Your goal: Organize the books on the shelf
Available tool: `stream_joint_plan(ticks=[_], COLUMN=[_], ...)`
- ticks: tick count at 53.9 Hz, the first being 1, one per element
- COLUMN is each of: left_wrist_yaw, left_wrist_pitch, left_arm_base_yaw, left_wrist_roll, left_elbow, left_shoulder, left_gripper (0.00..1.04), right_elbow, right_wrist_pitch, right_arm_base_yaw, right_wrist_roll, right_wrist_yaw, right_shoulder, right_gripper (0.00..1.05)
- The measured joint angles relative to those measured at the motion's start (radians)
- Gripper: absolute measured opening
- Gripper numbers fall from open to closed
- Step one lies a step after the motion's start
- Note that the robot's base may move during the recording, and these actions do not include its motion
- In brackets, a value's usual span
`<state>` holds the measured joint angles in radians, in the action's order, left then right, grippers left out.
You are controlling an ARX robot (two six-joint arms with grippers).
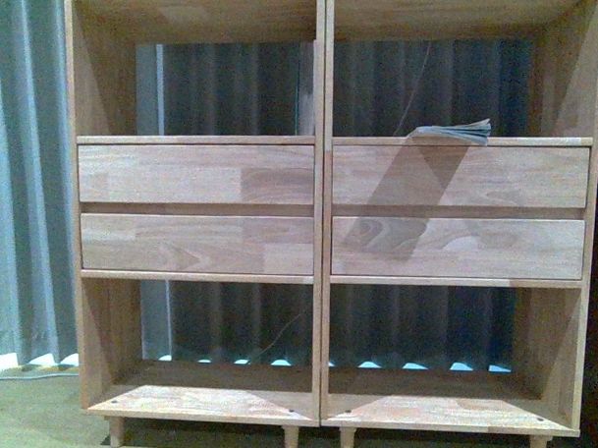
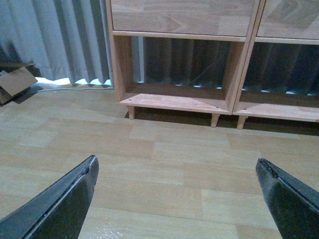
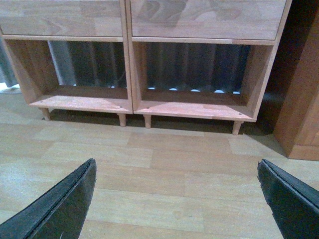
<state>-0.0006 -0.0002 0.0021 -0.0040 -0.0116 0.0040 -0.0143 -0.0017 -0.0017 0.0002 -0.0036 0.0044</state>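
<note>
The light-wood shelf (image 1: 198, 173) fills the front view, with four drawer fronts across its middle and open compartments above and below. One book (image 1: 452, 131) lies flat on the board above the right drawers; it looks greyish and I cannot tell which book it is. The other book stands upright against the middle divider, above the left drawers. My left gripper (image 2: 176, 162) is open and empty over the wood floor, well in front of the shelf's lower left compartment (image 2: 174, 103). My right gripper (image 3: 177, 163) is open and empty over the floor in front of the lower compartments (image 3: 192, 110).
A grey curtain (image 1: 26, 175) hangs behind and left of the shelf. A cardboard box (image 2: 15, 82) lies on the floor at the left. A darker wooden piece of furniture (image 3: 304, 99) stands right of the shelf. The shelf stands on short round legs (image 3: 122, 119).
</note>
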Motion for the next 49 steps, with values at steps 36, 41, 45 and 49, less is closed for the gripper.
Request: stream_joint_plan(ticks=[36, 41, 45, 49], left_wrist_yaw=[0.000, 0.000, 0.000, 0.000], left_wrist_pitch=[0.000, 0.000, 0.000, 0.000], left_arm_base_yaw=[0.000, 0.000, 0.000, 0.000], left_wrist_roll=[0.000, 0.000, 0.000, 0.000], left_elbow=[0.000, 0.000, 0.000, 0.000], left_shoulder=[0.000, 0.000, 0.000, 0.000], left_gripper=[0.97, 0.97, 0.97, 0.97], right_elbow=[0.000, 0.000, 0.000, 0.000], right_wrist_pitch=[0.000, 0.000, 0.000, 0.000], right_arm_base_yaw=[0.000, 0.000, 0.000, 0.000], right_wrist_roll=[0.000, 0.000, 0.000, 0.000], right_wrist_yaw=[0.000, 0.000, 0.001, 0.000], right_shoulder=[0.000, 0.000, 0.000, 0.000], right_gripper=[0.98, 0.98, 0.98, 0.98])
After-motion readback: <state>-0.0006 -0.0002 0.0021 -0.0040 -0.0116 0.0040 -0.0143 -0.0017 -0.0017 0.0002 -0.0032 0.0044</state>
